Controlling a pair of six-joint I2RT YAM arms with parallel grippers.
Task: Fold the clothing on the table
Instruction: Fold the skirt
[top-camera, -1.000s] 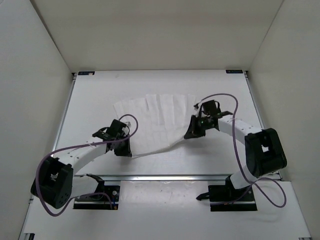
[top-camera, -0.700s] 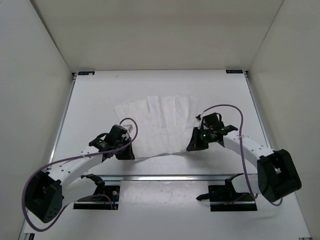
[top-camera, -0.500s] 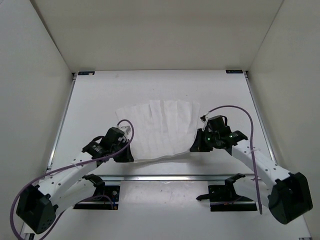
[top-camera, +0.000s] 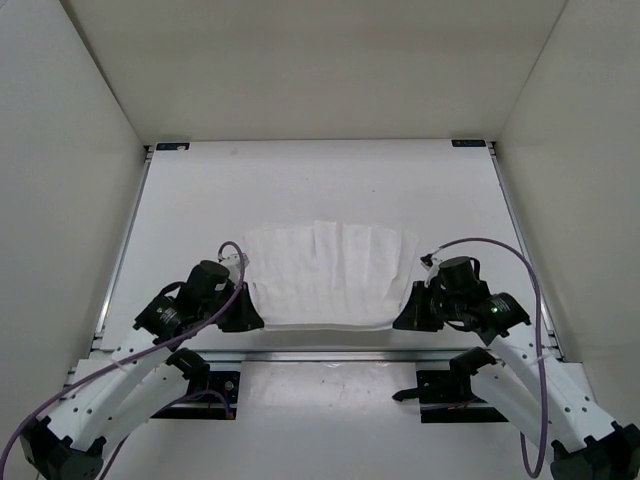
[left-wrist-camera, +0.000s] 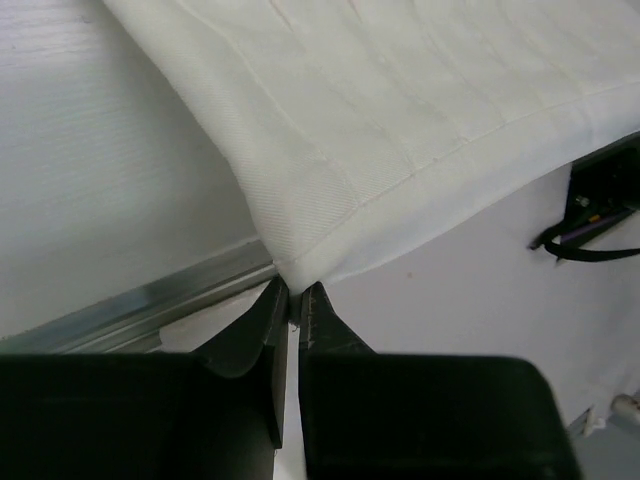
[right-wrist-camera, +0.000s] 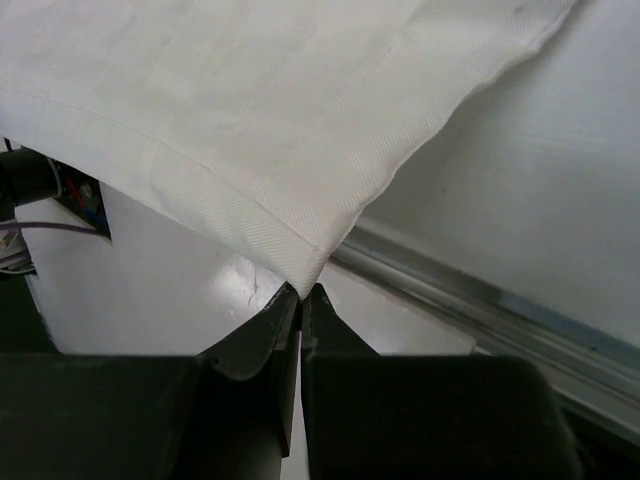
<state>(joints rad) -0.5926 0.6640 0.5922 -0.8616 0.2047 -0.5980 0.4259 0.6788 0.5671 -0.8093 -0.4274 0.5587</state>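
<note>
The clothing (top-camera: 330, 272), a thin white creased garment, is stretched flat between my two grippers at the near part of the table (top-camera: 300, 180). My left gripper (top-camera: 243, 318) is shut on its near left corner; the left wrist view shows that corner of the clothing (left-wrist-camera: 330, 150) pinched in the left gripper (left-wrist-camera: 295, 292). My right gripper (top-camera: 407, 318) is shut on the near right corner, and in the right wrist view the clothing (right-wrist-camera: 260, 110) ends in a corner caught in the right gripper (right-wrist-camera: 301, 291). The near hem runs straight just behind the table's front rail (top-camera: 330, 353).
White walls close in the table on three sides. Black corner brackets (top-camera: 170, 147) sit at the far corners. The arm base mounts (top-camera: 455, 388) lie just beyond the front rail, with purple cables looping off both arms.
Both grippers have pulled the held corners toward the near edge and apart. The clothing has slid nearer and its near hem has gone from sagging to straight.
</note>
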